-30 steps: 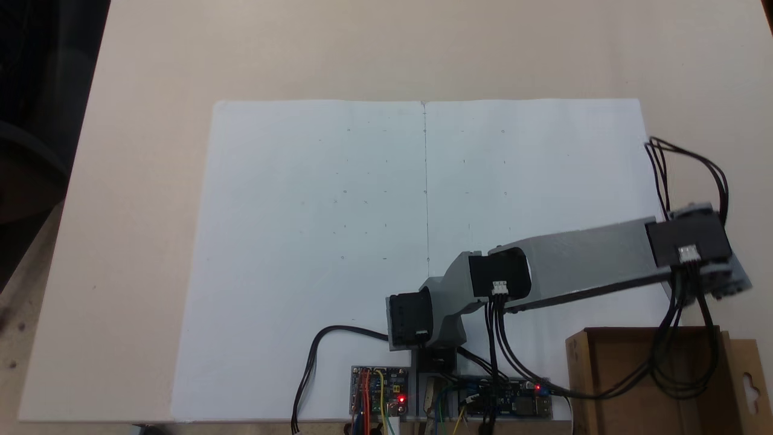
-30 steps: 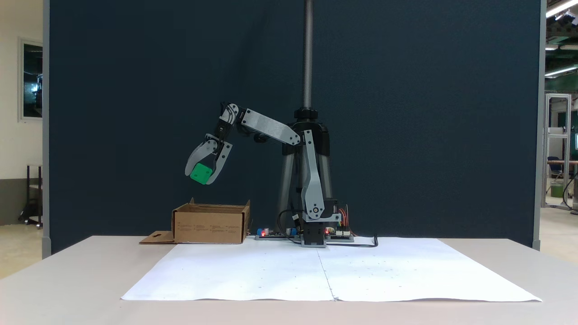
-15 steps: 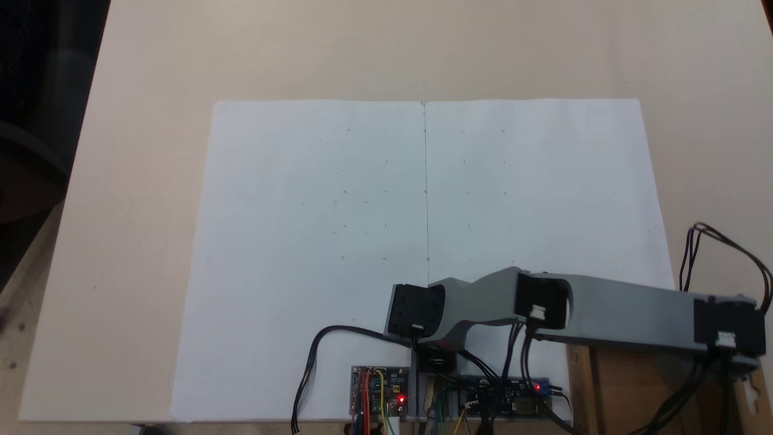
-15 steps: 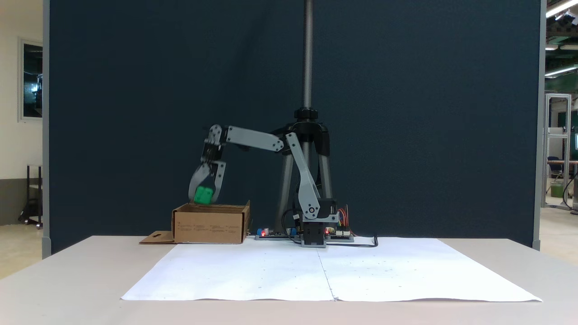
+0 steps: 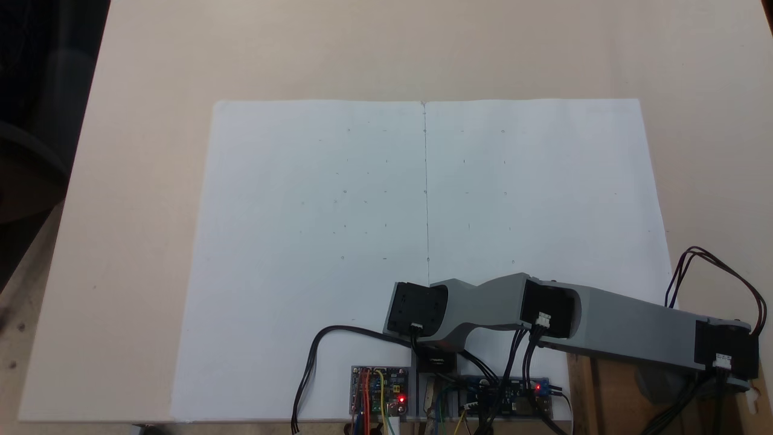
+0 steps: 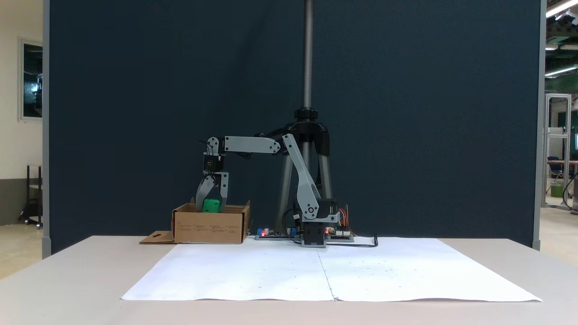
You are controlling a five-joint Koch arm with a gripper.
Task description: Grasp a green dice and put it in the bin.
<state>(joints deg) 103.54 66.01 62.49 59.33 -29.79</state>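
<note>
In the side-on fixed view, the pale beige flat table lies nearest the camera. On it rest two large white paper sheets, butted along a centre seam and bearing faint small marks.

Behind the sheets stands the grey-and-black hobby arm. Its base sits at the far edge of the paper, flanked by small circuit boards with red indicator lights and coloured wires. The upper link leans toward the left of this view; the forearm runs level to a wrist that points straight down.

The grey two-fingered end effector hangs vertically from the wrist, clenched on the small bright green dice. The dice is held between the fingers at the level of the rim of the low brown cardboard bin, above the bin's interior. Whether the dice touches the bin floor cannot be told. A flat flap with a cutout lies on the table to the left of the bin.

In the top-down fixed view, the arm reaches toward the lower right corner, across the bin.

A black tripod and a dark blue partition stand behind.
</note>
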